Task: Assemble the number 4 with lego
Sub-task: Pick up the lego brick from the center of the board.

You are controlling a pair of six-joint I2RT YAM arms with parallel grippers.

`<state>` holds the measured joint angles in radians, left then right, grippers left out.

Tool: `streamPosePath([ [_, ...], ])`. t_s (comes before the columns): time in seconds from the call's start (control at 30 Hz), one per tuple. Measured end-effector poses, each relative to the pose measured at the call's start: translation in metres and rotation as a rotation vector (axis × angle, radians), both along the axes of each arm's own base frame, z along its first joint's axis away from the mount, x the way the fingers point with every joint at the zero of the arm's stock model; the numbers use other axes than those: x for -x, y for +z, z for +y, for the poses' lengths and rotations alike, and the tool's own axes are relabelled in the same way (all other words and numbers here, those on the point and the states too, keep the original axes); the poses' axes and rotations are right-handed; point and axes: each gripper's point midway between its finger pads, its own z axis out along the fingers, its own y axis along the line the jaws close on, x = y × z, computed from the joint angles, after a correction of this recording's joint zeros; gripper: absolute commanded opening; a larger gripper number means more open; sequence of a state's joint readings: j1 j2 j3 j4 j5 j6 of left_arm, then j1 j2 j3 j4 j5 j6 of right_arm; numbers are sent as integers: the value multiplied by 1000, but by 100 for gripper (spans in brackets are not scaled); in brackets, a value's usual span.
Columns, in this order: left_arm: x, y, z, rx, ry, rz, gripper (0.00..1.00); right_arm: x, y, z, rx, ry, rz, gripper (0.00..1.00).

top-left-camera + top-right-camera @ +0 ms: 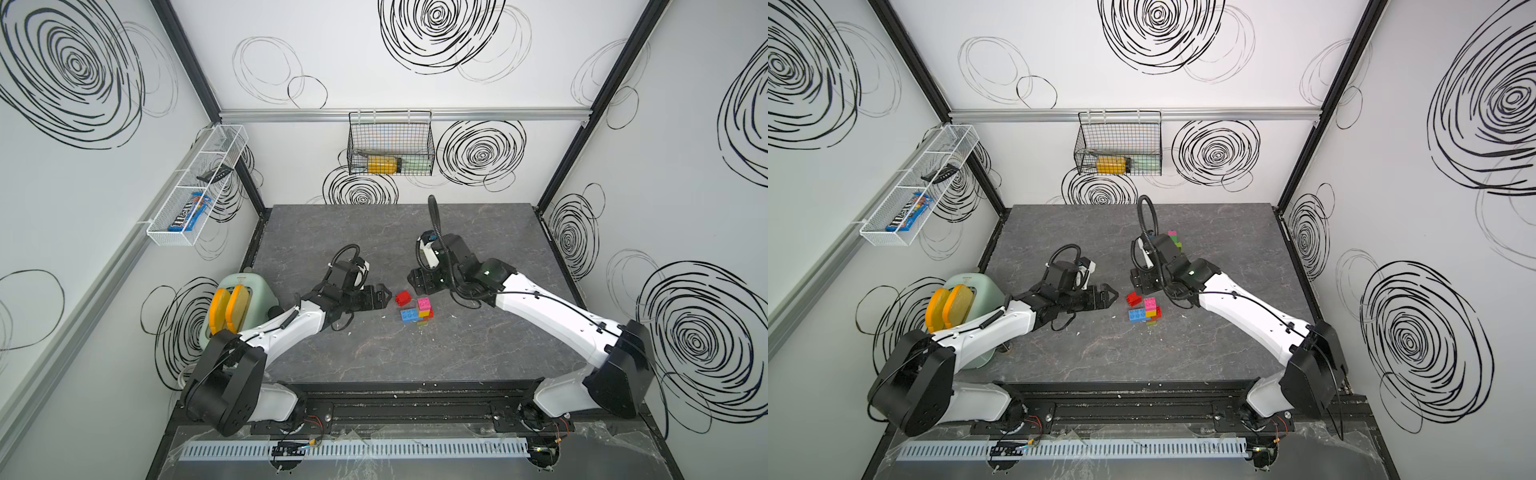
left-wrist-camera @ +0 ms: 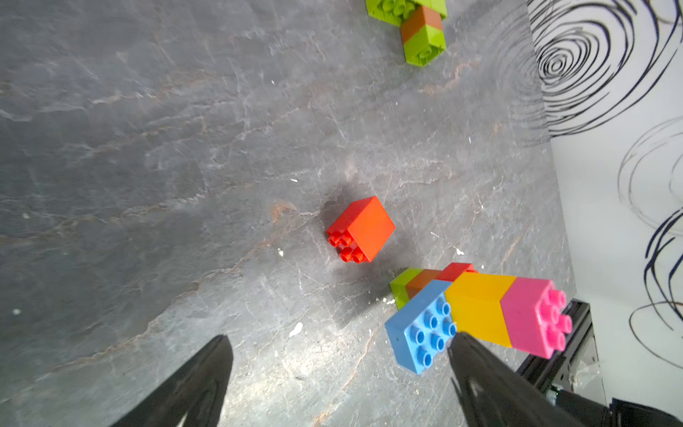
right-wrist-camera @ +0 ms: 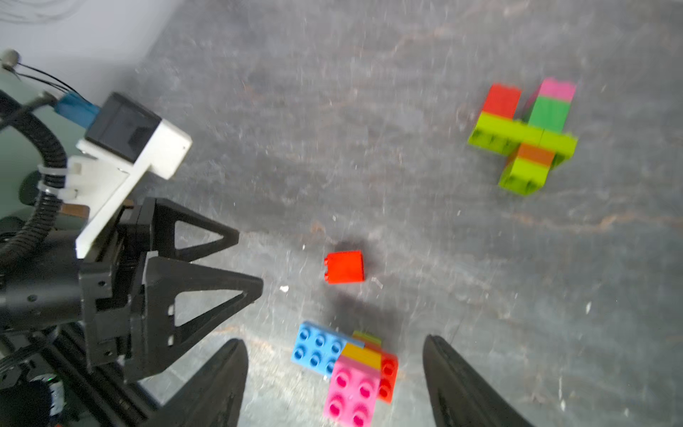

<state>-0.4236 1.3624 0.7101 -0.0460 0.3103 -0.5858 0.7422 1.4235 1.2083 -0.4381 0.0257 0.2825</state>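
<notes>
A loose red lego brick (image 1: 402, 297) lies on its side on the grey table (image 1: 332, 232), between the two grippers. Just nearer the front stands a joined lego cluster (image 1: 417, 313) of blue, yellow, pink, red and lime bricks. My left gripper (image 1: 385, 296) is open a short way left of the red brick (image 2: 360, 231), with nothing between its fingers. My right gripper (image 3: 334, 340) hangs open above the cluster (image 3: 351, 366) and touches nothing. A second lego assembly (image 3: 525, 136) of lime, red, dark green, pink and orange bricks lies farther back, partly hidden behind the right arm in a top view (image 1: 1174, 240).
A pale green appliance holding two orange discs (image 1: 232, 307) stands at the table's left edge beside the left arm. A black wire basket (image 1: 390, 145) hangs on the back wall and a white wire shelf (image 1: 195, 187) on the left wall. Small white specks dot the table.
</notes>
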Motion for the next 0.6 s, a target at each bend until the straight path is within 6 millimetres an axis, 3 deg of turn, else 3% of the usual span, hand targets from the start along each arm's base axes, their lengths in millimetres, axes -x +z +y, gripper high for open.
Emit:
streamPosePath([
  [0.2, -1, 3, 16, 5, 61, -10, 96, -33, -8, -3, 4, 166, -126, 80],
  [0.43, 2, -3, 23, 1, 85, 10, 96, -60, -72, 5, 218, 434, -112, 79],
  [0.6, 3, 0, 26, 10, 98, 5, 96, -75, -101, 17, 335, 650, -94, 74],
])
